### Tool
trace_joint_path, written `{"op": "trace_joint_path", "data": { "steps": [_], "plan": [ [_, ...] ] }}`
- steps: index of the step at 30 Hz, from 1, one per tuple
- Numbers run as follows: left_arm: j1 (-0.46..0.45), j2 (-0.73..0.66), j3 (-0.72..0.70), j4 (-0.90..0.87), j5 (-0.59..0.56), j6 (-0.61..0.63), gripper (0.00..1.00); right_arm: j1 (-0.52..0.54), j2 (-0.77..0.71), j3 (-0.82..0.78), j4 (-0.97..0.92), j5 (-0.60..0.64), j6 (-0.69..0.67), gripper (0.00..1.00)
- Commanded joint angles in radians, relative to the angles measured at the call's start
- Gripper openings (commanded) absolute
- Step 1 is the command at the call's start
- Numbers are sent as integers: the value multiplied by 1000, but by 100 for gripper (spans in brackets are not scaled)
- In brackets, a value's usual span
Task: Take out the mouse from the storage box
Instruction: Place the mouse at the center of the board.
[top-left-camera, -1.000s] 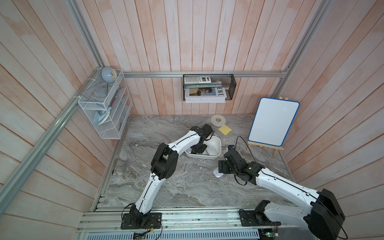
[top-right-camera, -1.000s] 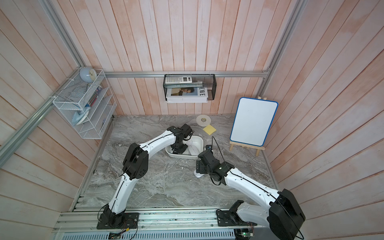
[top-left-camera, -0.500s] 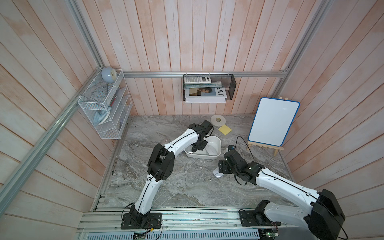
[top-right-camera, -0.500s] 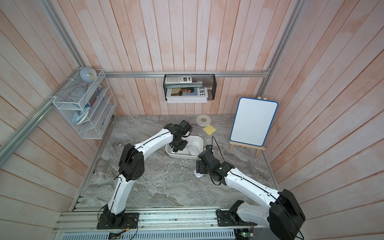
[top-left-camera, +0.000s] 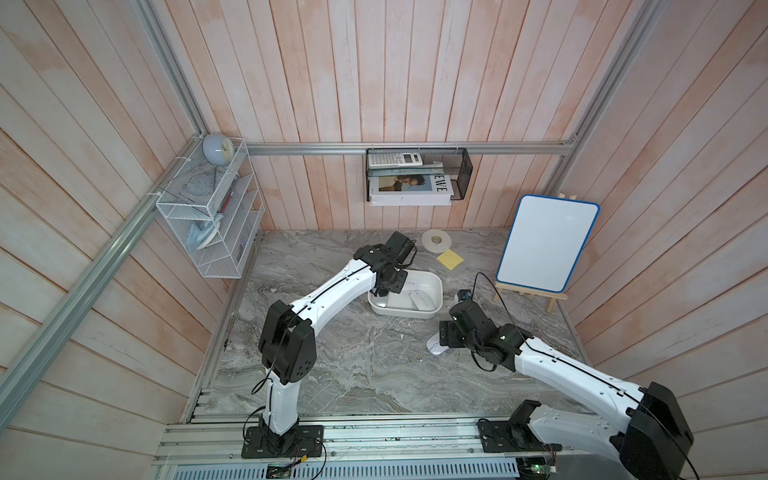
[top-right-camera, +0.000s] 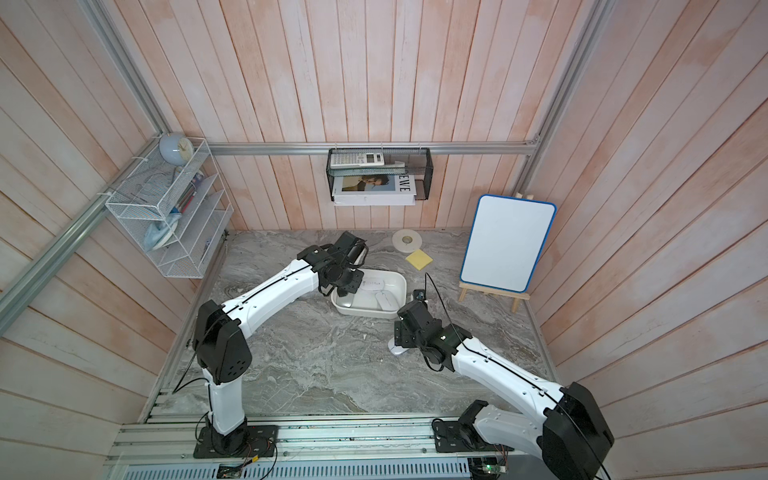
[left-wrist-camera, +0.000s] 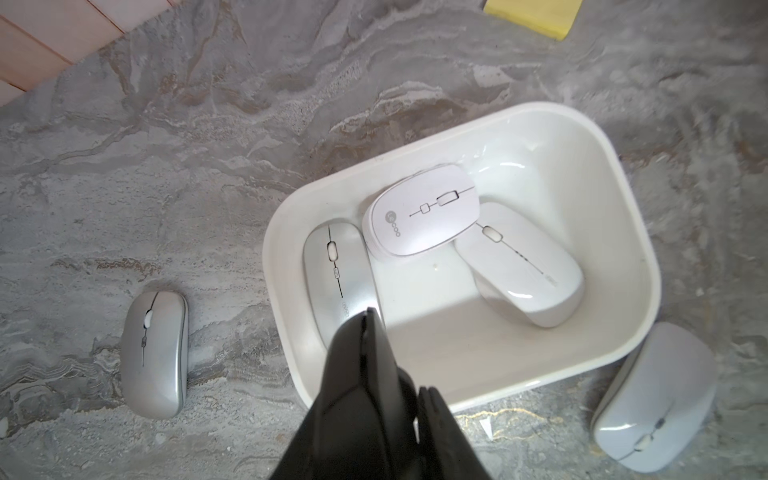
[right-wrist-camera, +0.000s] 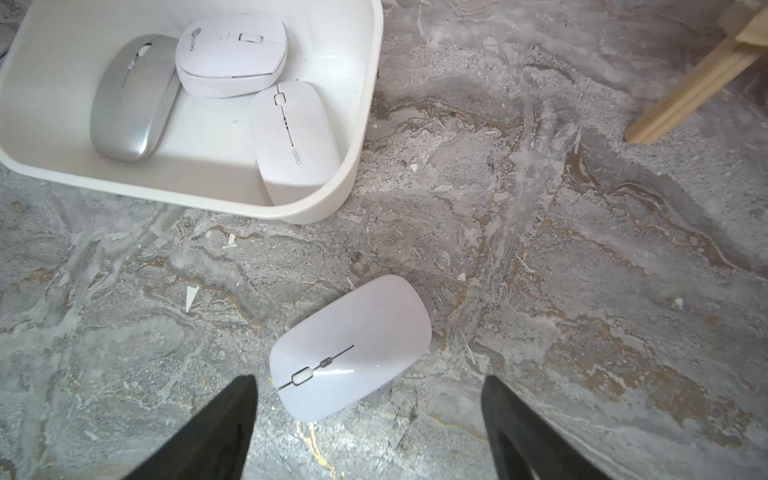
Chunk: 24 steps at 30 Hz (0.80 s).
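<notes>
– What is being changed since a second ago?
– The left arm (top-left-camera: 332, 291) is being raised. The left gripper (left-wrist-camera: 397, 352) is being kept over the silver mouse (left-wrist-camera: 336, 270) in the box (left-wrist-camera: 274, 266), fingers closed on a black mouse.
– And the right side?
– It is unmoved. The right gripper (right-wrist-camera: 369, 378) is being held wide apart above a white mouse (right-wrist-camera: 353, 345) on the table (right-wrist-camera: 582, 249).

White rounded storage box (left-wrist-camera: 602, 208), upright, holding silver mouse (left-wrist-camera: 338, 274), squarish white mouse (left-wrist-camera: 419, 210), glossy white mouse (left-wrist-camera: 523, 270)
</notes>
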<state>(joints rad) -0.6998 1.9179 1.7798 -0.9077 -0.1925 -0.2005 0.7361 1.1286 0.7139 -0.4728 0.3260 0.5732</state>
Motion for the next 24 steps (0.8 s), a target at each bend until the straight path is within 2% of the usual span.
{"op": "trace_joint_path", "data": {
  "steps": [1, 7, 13, 24],
  "plan": [
    [-18, -54, -60, 54, -41, -89, 16, -6, -27, 13, -40, 57, -14, 89],
    [-85, -141, -188, 125, -73, -202, 16, -15, -83, 5, -65, 118, -30, 89],
    [-156, -205, -290, 194, -90, -301, 16, -32, -121, -8, -73, 126, -35, 89],
    [-276, -195, -418, 336, -80, -467, 16, -46, -135, -38, -55, 135, -21, 89]
  ]
}}
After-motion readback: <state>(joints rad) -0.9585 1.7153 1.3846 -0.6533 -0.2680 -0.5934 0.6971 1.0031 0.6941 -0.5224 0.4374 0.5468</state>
